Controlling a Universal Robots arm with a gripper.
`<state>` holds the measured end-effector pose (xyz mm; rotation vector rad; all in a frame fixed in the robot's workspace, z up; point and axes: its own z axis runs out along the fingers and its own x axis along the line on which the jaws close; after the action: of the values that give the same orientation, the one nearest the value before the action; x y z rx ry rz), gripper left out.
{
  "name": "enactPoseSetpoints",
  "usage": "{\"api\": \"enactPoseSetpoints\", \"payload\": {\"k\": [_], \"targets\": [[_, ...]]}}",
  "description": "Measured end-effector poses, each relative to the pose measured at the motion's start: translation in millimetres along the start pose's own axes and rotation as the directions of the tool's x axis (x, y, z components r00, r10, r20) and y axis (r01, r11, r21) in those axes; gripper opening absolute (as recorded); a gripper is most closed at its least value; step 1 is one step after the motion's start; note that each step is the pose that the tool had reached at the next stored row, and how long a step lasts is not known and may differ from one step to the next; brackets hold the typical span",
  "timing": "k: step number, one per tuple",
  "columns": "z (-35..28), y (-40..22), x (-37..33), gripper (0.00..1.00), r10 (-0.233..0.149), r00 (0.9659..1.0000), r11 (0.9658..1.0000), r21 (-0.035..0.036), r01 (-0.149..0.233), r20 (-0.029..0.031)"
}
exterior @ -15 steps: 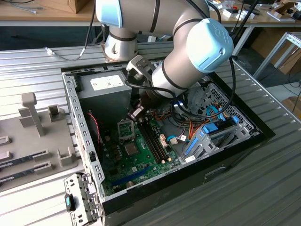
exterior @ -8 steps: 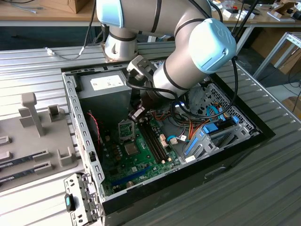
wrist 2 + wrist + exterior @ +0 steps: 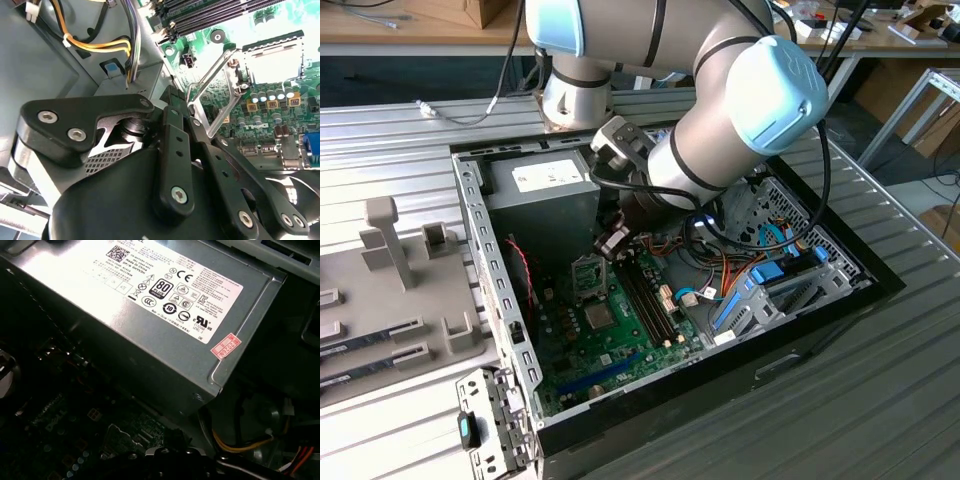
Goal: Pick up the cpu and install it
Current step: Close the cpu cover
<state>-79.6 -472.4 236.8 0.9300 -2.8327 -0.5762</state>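
Hand (image 3: 612, 242) hovering mid-frame in the exterior view, just above and right of the open socket (image 3: 590, 279); socket frame (image 3: 272, 57) upper right in the second wrist view. Grip state: shut; whether holding anything, cannot tell.

Power supply unit (image 3: 150, 330), first wrist view: white rating label (image 3: 165, 290) showing a code square, certification marks and fine print too small to read; red stamped sticker (image 3: 225, 346) sitting near its corner.
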Motion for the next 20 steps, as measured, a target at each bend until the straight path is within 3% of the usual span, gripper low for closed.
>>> {"api": "enactPoseSetpoints", "payload": {"k": [20], "targets": [[-5.4, 0.8, 0.8, 0.11, -0.003, 1.0000, 0.9999, -0.0115, 0.003, 0.0076]]}}
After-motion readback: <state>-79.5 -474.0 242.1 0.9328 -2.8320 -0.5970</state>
